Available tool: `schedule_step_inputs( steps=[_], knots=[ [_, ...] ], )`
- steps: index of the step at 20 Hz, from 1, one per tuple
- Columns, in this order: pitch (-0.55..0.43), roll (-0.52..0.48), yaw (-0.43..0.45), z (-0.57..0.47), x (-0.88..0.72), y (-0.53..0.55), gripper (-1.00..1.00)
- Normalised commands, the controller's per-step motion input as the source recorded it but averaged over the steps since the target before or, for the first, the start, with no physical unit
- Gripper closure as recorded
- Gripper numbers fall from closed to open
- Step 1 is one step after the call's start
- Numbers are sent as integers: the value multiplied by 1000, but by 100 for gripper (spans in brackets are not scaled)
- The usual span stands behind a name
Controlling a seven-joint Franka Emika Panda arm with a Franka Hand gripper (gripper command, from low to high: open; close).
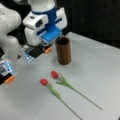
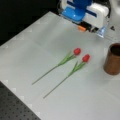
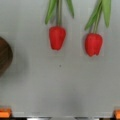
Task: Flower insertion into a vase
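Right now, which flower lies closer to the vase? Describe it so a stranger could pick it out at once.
Start at the vase, the dark-brown upright cylinder on the grey table, with the gripper raised beside it. Two red tulips lie side by side in front of it. The nearer tulip has its red head closest to the vase's base; the other tulip lies further towards a front view's left.

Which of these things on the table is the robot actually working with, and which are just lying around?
For the job:
- vase, upright, empty
- two red tulips, lying flat on the table
- hand, open, above the table, holding nothing

Just lying about:
- nothing else shows except the table
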Motion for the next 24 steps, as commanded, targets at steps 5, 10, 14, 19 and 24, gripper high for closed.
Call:
schedule_step_inputs(
  steps=[5,10,14,19,24],
  knots=[
    [-3,91,195,-72,72,-18,-100],
    [12,89,102,-236,245,-12,-100],
    [27,82,8,-350,384,51,-100],
    [62,91,-43,-279,409,81,-100],
    [97,90,-88,-208,446,44,-100]
  ],
)
